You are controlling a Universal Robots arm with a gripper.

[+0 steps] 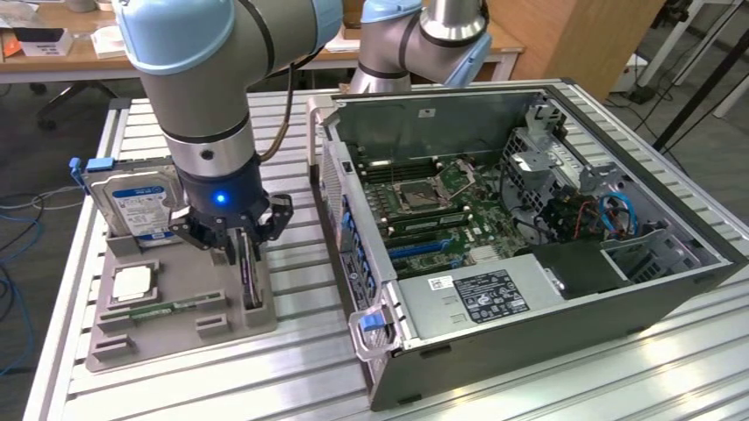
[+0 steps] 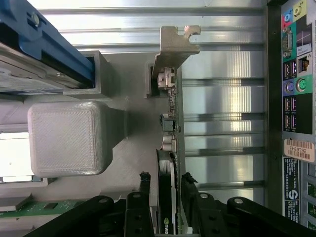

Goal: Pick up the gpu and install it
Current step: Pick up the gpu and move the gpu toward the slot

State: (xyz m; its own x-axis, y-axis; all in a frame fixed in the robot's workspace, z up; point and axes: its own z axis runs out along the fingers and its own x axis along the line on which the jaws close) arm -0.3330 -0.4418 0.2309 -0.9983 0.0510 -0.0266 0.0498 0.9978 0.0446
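Down at the exterior view's left, the arm [image 1: 199,88] sets its jaws over the grey tray [image 1: 175,338] on the counter [image 1: 304,377]. They straddle the gpu [image 1: 248,276], which stands on edge in a tray slot near the open computer case [image 1: 655,289]. Through the wrist view, the jaws sit open either side of the gpu [image 2: 170,113], with slim gaps showing. Its metal bracket [image 2: 175,47] is at the far end.

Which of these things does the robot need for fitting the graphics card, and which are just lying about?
Needed: graphics card, gripper straddling it, computer case standing open.
Lying about: hard drive, memory stick, processor chip.
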